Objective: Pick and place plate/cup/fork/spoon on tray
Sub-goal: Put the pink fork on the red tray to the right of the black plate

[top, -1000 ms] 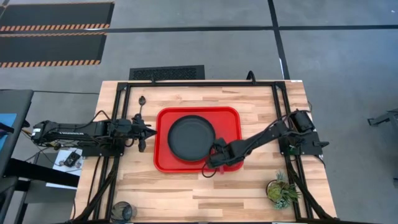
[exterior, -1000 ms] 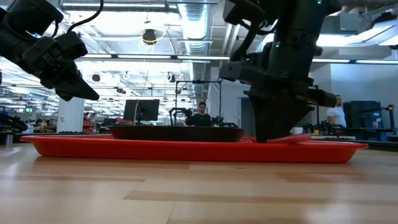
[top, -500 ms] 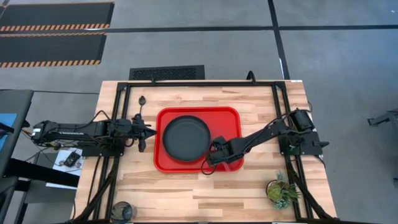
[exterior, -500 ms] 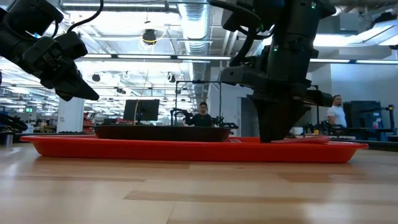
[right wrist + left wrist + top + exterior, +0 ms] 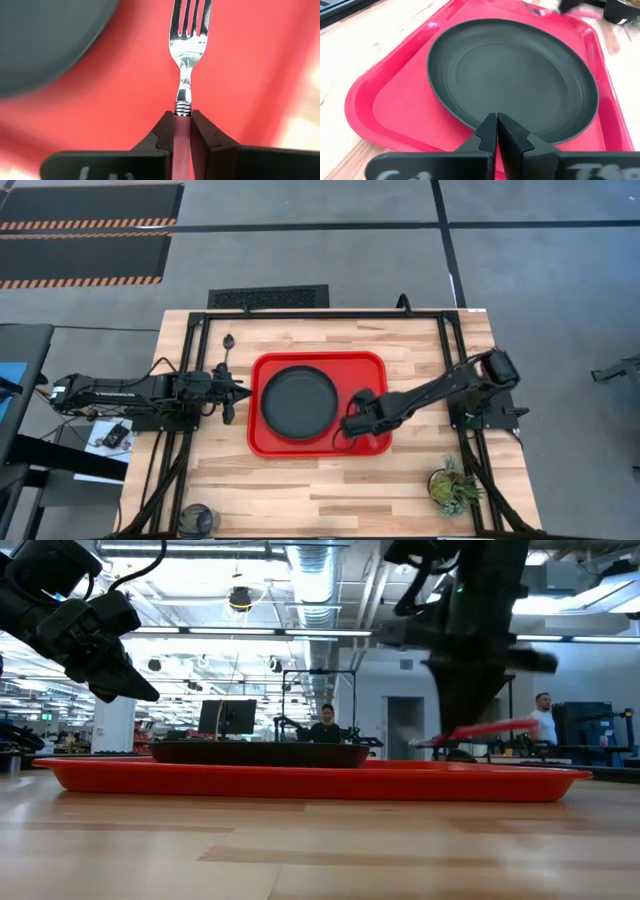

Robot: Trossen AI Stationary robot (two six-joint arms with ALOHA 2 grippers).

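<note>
The red tray (image 5: pixel 370 370) lies at the table's middle with the dark plate (image 5: pixel 300 402) resting flat on its left part. My right gripper (image 5: pixel 350 420) is over the tray's near right part, shut on the red-handled fork (image 5: pixel 189 35), which hangs above the tray in the low view (image 5: pixel 490 728). My left gripper (image 5: pixel 232 395) is shut and empty, held above the table just left of the tray. The dark spoon (image 5: pixel 228 345) lies on the table at the far left. The cup (image 5: pixel 197 518) stands at the near left edge. My right gripper pinches the fork's red handle (image 5: pixel 182 126) between its two fingers (image 5: pixel 167 131), right behind the metal neck. The handle runs back between the fingers and the tines stick out ahead of them. The fork is lifted clear of the tray, nearly level, tines toward the plate.
A small potted plant (image 5: pixel 450 488) stands at the near right. A black frame (image 5: pixel 300 315) runs around the table. Bare wood lies in front of the tray (image 5: pixel 320 480). People stand in the room behind (image 5: pixel 325 725).
My right gripper has risen from the tray's near right part and gone a little toward the table's right, lifting the fork clear of the tray. The plate has slid a little toward the tray's left.
</note>
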